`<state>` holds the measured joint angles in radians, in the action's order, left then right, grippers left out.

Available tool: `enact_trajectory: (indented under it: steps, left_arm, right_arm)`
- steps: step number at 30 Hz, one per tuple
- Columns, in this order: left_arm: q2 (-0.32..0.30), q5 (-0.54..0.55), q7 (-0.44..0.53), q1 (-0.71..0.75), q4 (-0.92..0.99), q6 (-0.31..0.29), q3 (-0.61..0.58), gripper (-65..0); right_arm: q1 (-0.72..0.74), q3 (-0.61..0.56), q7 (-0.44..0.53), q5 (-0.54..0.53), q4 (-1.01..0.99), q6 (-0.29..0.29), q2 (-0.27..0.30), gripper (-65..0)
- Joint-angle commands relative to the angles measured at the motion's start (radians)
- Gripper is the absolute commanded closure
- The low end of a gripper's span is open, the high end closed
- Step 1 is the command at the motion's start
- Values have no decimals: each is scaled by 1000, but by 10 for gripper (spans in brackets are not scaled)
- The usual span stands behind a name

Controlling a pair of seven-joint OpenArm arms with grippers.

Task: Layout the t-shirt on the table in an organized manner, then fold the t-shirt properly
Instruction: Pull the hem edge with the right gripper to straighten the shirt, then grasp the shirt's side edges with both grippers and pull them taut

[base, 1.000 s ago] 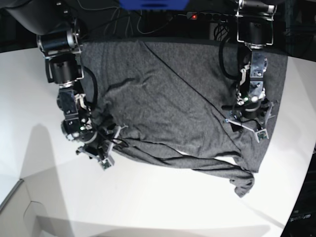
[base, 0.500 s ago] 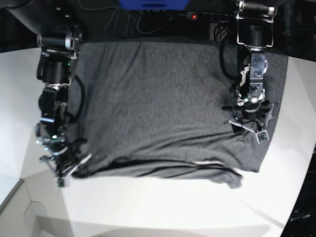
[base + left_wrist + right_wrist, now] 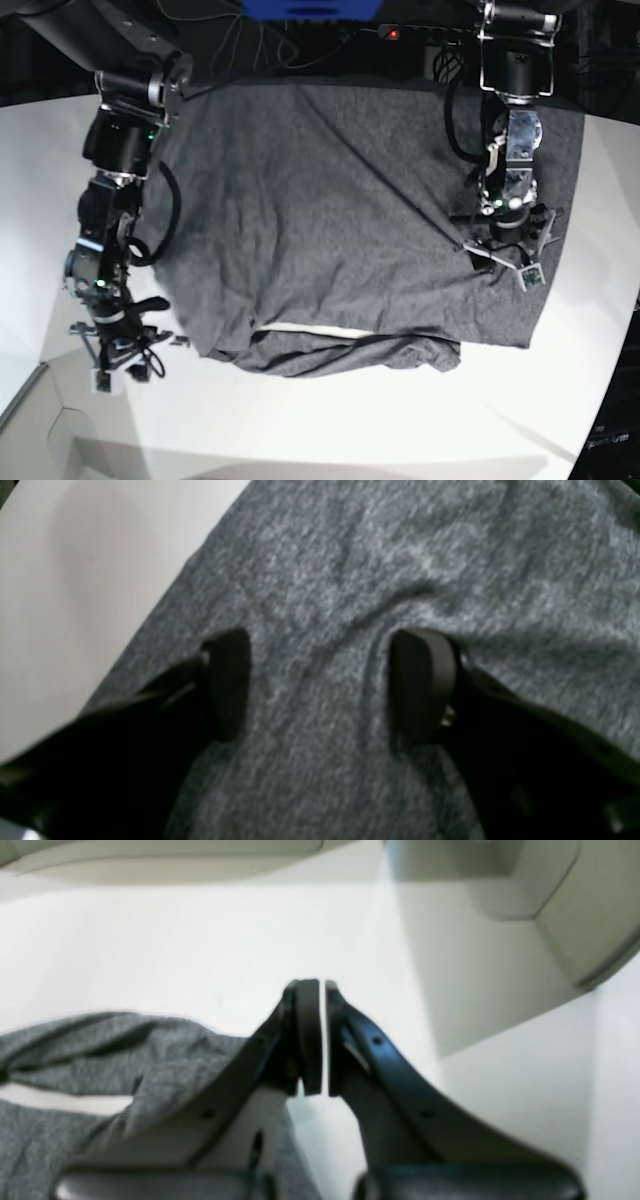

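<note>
The dark grey t-shirt (image 3: 330, 220) lies spread over the far half of the white table (image 3: 330, 420), with a diagonal crease and a rumpled near hem. My left gripper (image 3: 505, 262) is open and stands on the shirt's right part; in the left wrist view (image 3: 320, 685) its fingers (image 3: 425, 680) press the fabric (image 3: 400, 555), which wrinkles slightly between them. My right gripper (image 3: 115, 365) is over bare table just left of the shirt's near-left corner. In the right wrist view it (image 3: 317, 1040) is shut with nothing visible between the tips; the shirt (image 3: 100, 1060) lies beside and behind its left finger.
Black cables and a power strip with a red light (image 3: 392, 33) run behind the table's far edge. The table's curved edge (image 3: 610, 330) drops off at the right. A seam and lower panel (image 3: 40, 420) sit at the near left.
My right gripper has swung left and nearer, off the shirt's corner onto bare table. The shirt, pulled flat half a second ago, shows a diagonal crease again. The left arm has not moved.
</note>
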<state>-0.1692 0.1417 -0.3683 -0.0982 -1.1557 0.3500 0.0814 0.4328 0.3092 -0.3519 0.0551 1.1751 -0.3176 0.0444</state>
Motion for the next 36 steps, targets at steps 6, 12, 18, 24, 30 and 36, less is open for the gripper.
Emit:
enact_trajectory:
  steps: [6,12,18,24,30,36]
  left_arm:
    - [-6,0,-76,4,0,1,2,-431]
    - [-5,0,-76,1,6,1,2,-431]
    - [-5,0,-76,1,6,1,2,-431]
    - [-5,0,-76,1,6,1,2,-431]
    - [-6,0,-76,-1,7,1,2,-431]
    - [-6,-3,-76,-27,13,1,2,-431]
  right_arm:
    - [30,-11,26,-7,-34,-2,32,-136]
    - [-70,-63,-155,-8,162,-2,32,-162]
    - [-257,-164,-327,-14,432,-7,24,-160]
    - [-383,-207,-330,-14,435,-7,-16,-66]
    - [-395,-207,-327,-14,306,-7,-22,0]
    - [-332,-207,-218,-10,128,-7,1,0]
